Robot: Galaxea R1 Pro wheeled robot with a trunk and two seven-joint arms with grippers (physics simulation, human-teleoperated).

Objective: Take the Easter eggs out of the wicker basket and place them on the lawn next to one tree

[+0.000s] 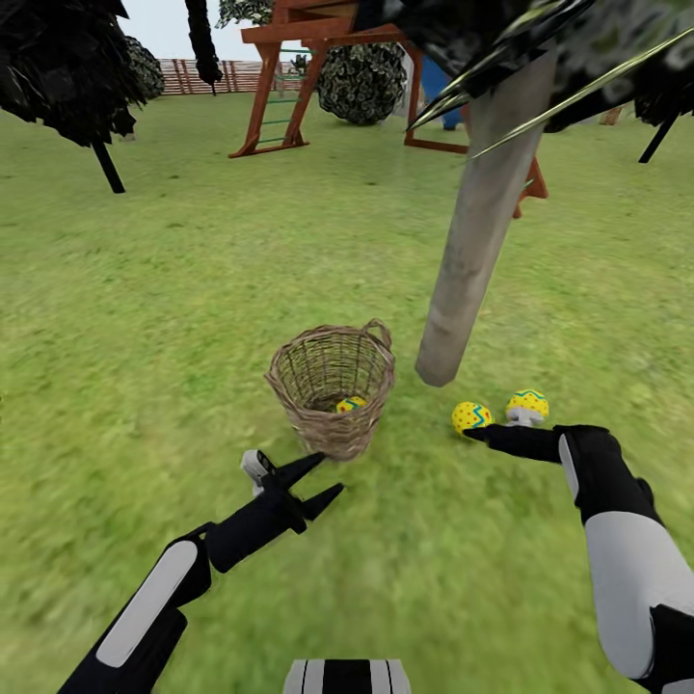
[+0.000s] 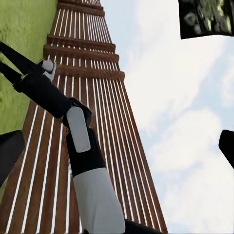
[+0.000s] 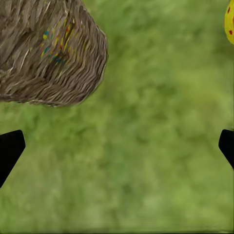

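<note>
One egg (image 1: 351, 404) in basket (image 1: 333, 387)

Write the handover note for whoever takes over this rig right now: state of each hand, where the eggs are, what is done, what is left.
Left hand: open, empty, just short of the wicker basket.
Right hand: open, empty, by the placed eggs.
Done: two eggs lie on the lawn at the foot of the tree.
Left: one egg sits in the basket; move it beside the other two.

one egg (image 1: 351, 404) in basket (image 1: 332, 388), two eggs (image 1: 471, 416) right, beside tree (image 1: 479, 231)
</note>
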